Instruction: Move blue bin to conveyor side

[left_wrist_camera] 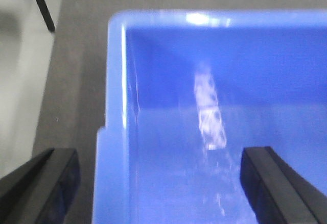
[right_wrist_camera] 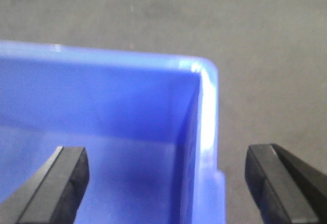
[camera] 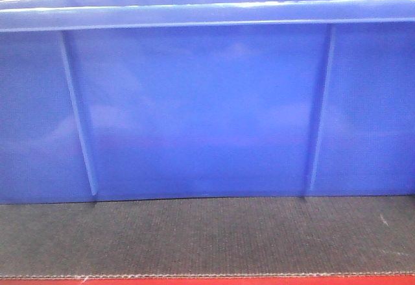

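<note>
Blue bin (camera: 207,110) — glossy, smooth-walled plastic with thin ribs — sits on the woven black conveyor (camera: 207,236). Left gripper (left_wrist_camera: 159,178) and right gripper (right_wrist_camera: 166,178) gape wide, straddling its side rims, holding nothing.

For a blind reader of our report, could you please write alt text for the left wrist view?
The open left gripper straddles the left wall of the blue bin, one black finger outside it and one over the glossy interior. The bin sits on the dark conveyor; the image is blurred.
</note>
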Controlling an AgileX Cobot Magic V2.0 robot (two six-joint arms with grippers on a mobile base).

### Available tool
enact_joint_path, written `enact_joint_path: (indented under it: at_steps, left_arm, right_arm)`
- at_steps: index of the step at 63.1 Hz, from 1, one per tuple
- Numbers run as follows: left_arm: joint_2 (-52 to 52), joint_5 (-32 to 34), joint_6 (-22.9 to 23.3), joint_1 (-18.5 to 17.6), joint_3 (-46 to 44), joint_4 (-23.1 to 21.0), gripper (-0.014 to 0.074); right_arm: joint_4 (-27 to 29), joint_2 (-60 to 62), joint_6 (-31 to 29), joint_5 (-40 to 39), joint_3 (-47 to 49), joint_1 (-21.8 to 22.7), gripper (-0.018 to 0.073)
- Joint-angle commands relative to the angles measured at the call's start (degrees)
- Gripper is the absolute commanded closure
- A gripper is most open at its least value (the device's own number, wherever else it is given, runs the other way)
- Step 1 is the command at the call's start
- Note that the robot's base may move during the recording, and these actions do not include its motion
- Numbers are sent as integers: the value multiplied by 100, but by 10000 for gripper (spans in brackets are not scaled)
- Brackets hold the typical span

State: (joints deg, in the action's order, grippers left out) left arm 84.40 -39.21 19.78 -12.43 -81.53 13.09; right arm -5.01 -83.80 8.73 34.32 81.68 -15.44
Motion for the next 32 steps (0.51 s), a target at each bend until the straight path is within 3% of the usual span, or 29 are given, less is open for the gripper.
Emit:
enact_joint_path:
  at_steps: [1, 7, 11, 15, 18, 32]
  left_arm:
    - [-172, -76, 14, -29, -346, 45, 132]
    - [-329, -171, 14, -29, -704, 45, 328]
    - [-473, -179, 14, -29, -925, 73, 517]
    - [-564, -160, 14, -29, -1072, 103, 641]
    - [-630, -160, 14, -29, -1193, 167, 604]
    - [-884, -52, 14, -29, -1647, 296, 585]
  right_arm:
    - [-25, 158, -65, 225, 432, 10, 90]
    - [-25, 230, -65, 478, 806, 10, 225]
    - [-25, 319, -65, 596, 1083, 10, 405]
    - [-25, 397, -65, 620, 1266, 10, 556]
    - [-25, 452, -65, 620, 1395, 10, 666]
    - [33, 690, -65, 885, 1923, 10, 629]
